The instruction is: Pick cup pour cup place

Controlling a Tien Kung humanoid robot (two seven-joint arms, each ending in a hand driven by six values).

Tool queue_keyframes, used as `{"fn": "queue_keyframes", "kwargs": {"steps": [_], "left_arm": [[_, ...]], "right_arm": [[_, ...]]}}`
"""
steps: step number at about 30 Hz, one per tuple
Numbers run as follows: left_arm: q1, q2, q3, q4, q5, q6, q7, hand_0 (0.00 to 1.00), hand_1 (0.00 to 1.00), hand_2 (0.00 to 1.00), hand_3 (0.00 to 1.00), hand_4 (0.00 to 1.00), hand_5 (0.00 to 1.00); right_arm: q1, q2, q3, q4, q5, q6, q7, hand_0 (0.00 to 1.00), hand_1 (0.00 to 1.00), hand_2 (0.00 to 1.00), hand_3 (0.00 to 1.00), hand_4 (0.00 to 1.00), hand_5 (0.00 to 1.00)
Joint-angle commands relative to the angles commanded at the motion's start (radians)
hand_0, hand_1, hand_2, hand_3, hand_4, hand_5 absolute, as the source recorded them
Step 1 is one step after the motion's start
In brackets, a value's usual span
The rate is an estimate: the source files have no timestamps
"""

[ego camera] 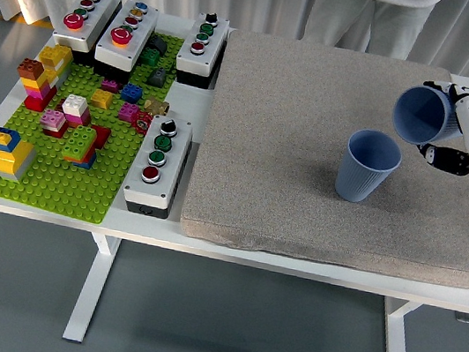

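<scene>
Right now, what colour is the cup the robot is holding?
The held cup is blue, matching the standing cup; seen in the head view.

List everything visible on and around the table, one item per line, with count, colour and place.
Held cup: one, blue, tipped, raised right of the mat's centre.
Standing cup: one, blue, upright on the mat.
Mat: one, grey, covering the table's right part.
Baseplate: one, green, left side, carrying multicoloured bricks.
Button boxes: four, white-topped, around the baseplate.
Table: one, white.
Person: one, light clothing, far side.
Right robot hand: one, white and black, grasping the held cup.
</scene>
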Motion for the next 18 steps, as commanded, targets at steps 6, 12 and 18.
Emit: {"fn": "queue_keyframes", "kwargs": {"steps": [6, 12, 18], "left_arm": [[-0.001, 0.000, 0.000, 0.000, 0.000, 0.000, 0.000, 0.732, 0.776, 0.823, 0.679, 0.506, 0.945], [0.002, -0.001, 0.002, 0.000, -0.002, -0.001, 0.001, 0.733, 0.777, 0.824, 0.679, 0.507, 0.946], [0.003, -0.003, 0.000, 0.000, 0.001, 0.000, 0.002, 0.733, 0.777, 0.824, 0.679, 0.507, 0.946]], "right_arm": [[-0.008, 0.003, 0.112, 0.007, 0.253, 0.104, -0.029, 0.877, 0.685, 0.542, 0.552, 0.644, 0.014], [-0.027, 0.012, 0.279, -0.026, 0.507, 0.287, -0.162, 0.875, 0.684, 0.542, 0.553, 0.642, 0.016], [-0.051, 0.026, 0.353, -0.076, 0.760, 0.363, -0.243, 0.871, 0.684, 0.543, 0.554, 0.644, 0.017]]}}
